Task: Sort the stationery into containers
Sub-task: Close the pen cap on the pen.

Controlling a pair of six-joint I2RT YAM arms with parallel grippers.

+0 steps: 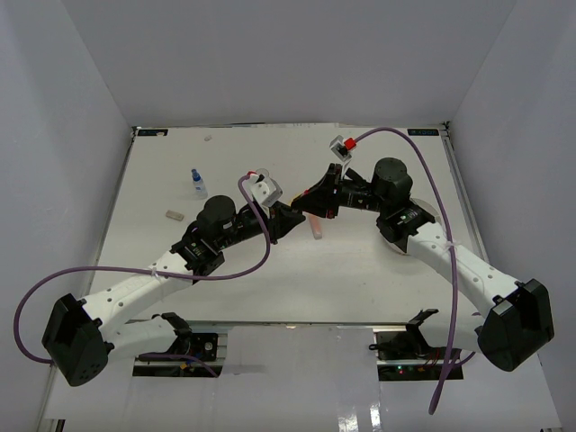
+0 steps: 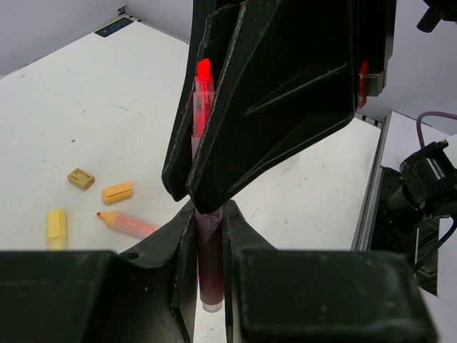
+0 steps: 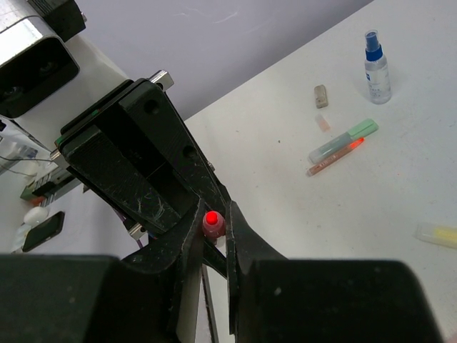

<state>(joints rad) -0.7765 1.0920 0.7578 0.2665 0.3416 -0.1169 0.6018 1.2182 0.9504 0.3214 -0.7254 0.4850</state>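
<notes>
A red marker (image 2: 208, 250) hangs in mid-air above the table's middle, held at both ends. My left gripper (image 2: 208, 214) is shut on its lower barrel, both fingers pressed against it. My right gripper (image 3: 212, 223) is shut on the upper end, with the glowing red tip (image 3: 212, 217) showing between its fingers. In the top view the two grippers meet nose to nose, left gripper (image 1: 281, 221) and right gripper (image 1: 310, 203), and hide the marker. The round white tub (image 1: 394, 245) lies mostly hidden under the right arm.
A blue-capped bottle (image 1: 198, 184), an eraser (image 1: 174, 214) and a pinkish pen (image 1: 315, 229) lie on the table. A green pen (image 3: 343, 141) and an orange pen (image 3: 335, 158) lie side by side. Yellow erasers (image 2: 118, 191) and an orange highlighter (image 2: 128, 224) lie below.
</notes>
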